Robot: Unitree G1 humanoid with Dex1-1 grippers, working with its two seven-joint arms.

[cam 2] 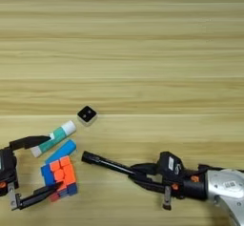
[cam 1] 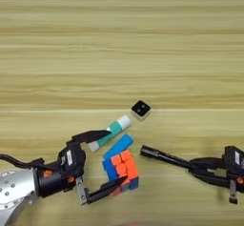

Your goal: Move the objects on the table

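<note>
Judging by the layout, the work is partly under way: four of the five objects sit clustered at about 7 o'clock on the bench (cam 1: 143, 39), while the fifth, the black marker pen (cam 2: 107, 164), is gripped at one end by the right gripper (cam 2: 143, 175), whose fingers close narrowly on it. The pen points out toward 10 o'clock, its free tip just beside the cluster. No goal spot shows, so how much remains is hard to say.

The left gripper (cam 1: 102, 163) reaches in from 8 o'clock with its fingers spread wide. The upper finger lies by the lower end of the white-and-teal glue stick (cam 1: 110, 131); the lower finger sits at the bottom edge of the puzzle cube (cam 1: 122, 169). The flat blue block (cam 1: 118, 146) lies between stick and cube, touching or nearly touching both. The small black cube (cam 1: 140, 109) rests apart at 1 o'clock from the cluster, untouched.
</note>
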